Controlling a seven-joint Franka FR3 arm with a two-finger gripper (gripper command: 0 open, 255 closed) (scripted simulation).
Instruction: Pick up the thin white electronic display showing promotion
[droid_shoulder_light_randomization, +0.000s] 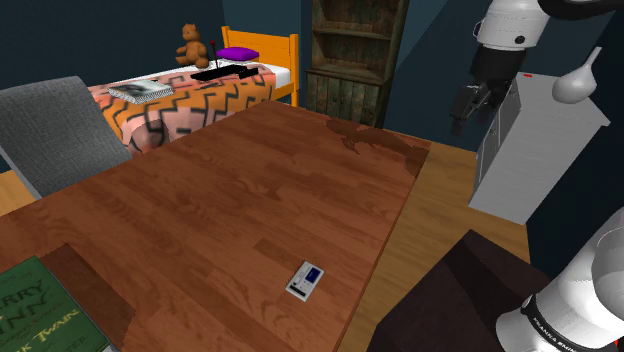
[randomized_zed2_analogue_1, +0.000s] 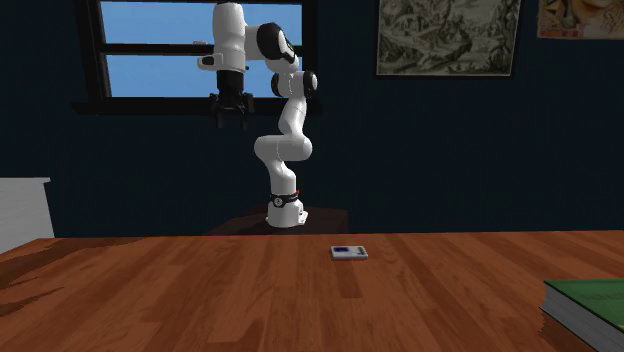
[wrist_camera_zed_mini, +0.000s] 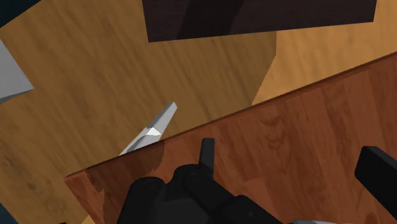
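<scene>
From the shoulder view, a thin white rectangular display with a small blue screen lies flat on the brown wooden table. The all-black gripper hangs well apart at two o'clock. In the second exterior view it hangs high at eleven o'clock from the display. In the wrist view its fingers stand apart, released, grasping nothing.

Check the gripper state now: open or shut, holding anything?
Gripper: open, fingers apart, holding nothing. It is up in the air, well clear of the white display lying on the wooden table.
</scene>
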